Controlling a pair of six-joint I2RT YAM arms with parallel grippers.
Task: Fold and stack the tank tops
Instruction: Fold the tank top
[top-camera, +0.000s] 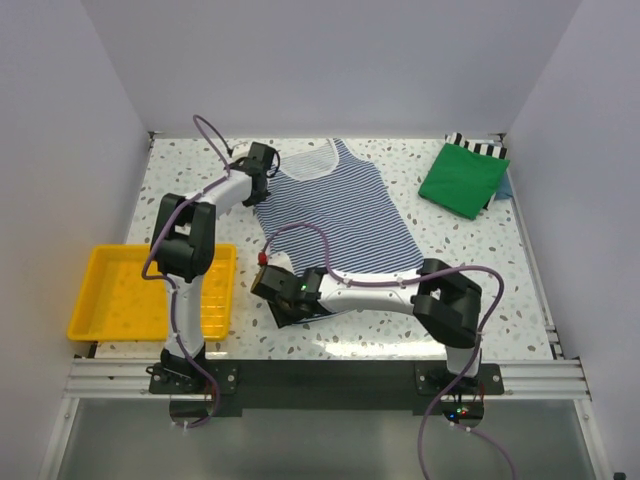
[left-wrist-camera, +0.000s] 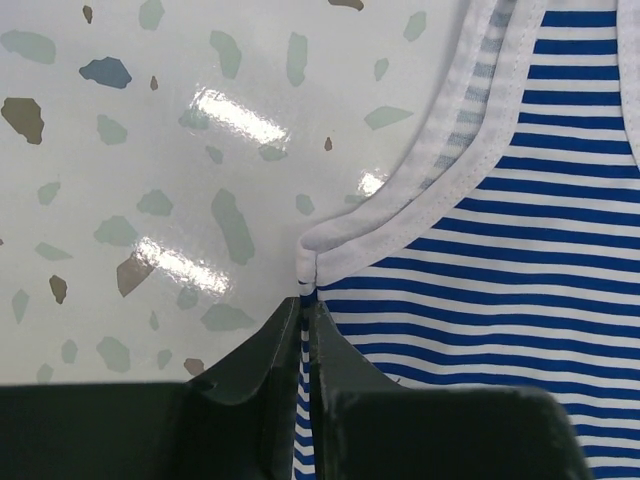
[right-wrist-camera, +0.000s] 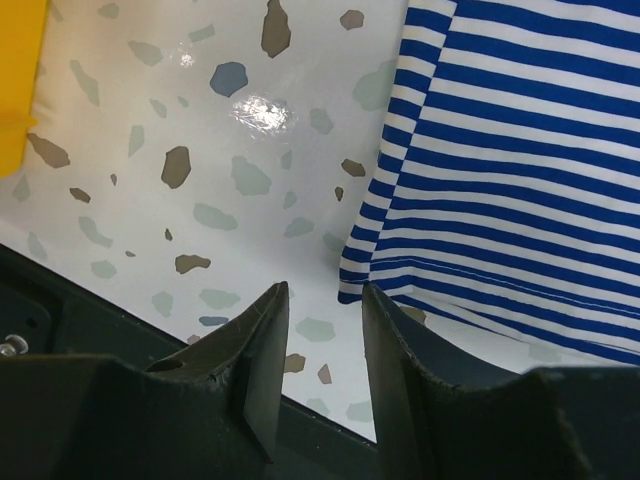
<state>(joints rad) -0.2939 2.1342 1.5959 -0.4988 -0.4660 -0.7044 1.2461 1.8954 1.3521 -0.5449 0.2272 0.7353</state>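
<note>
Navy-and-white striped cloth tank top (top-camera: 340, 215) lies spread flat mid-table, neck toward the far edge. Left gripper (left-wrist-camera: 305, 308) is pinched together on its armhole seam. Right gripper (right-wrist-camera: 322, 292) has its jaws apart just off the hem corner near the front edge, not gripping yet. Likely taking both left-side corners for a lengthwise fold. Plain green cloth tank top (top-camera: 462, 180) sits folded at the far right corner, probably the stack base.
</note>
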